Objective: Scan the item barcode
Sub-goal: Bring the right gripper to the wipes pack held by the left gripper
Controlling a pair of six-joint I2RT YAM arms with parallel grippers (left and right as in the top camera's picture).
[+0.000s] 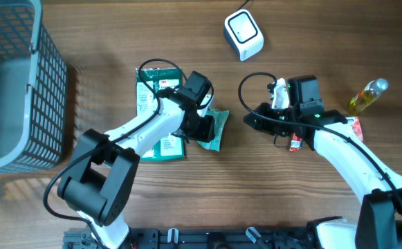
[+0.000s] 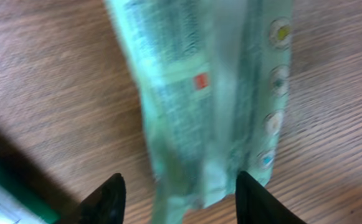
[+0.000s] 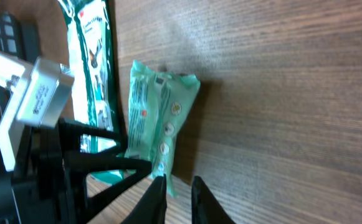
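The item is a pale green packet [image 1: 216,131] lying on the wooden table, just right of centre. My left gripper [image 1: 205,128] is at the packet's left end. In the left wrist view the packet [image 2: 212,93] is blurred, and its lower end sits between the spread jaws of the left gripper [image 2: 181,200], which is open. My right gripper [image 1: 250,119] is a short way to the packet's right. Its jaws [image 3: 179,200] are almost together with only wood between them, and the packet [image 3: 159,118] lies just beyond the tips. No barcode can be made out. The white scanner [image 1: 243,34] stands at the back.
A flat green-and-white pack [image 1: 153,93] lies under the left arm. A grey mesh basket [image 1: 21,149] fills the far left. A yellow oil bottle [image 1: 367,95] and a small red-and-white item [image 1: 295,142] lie near the right arm.
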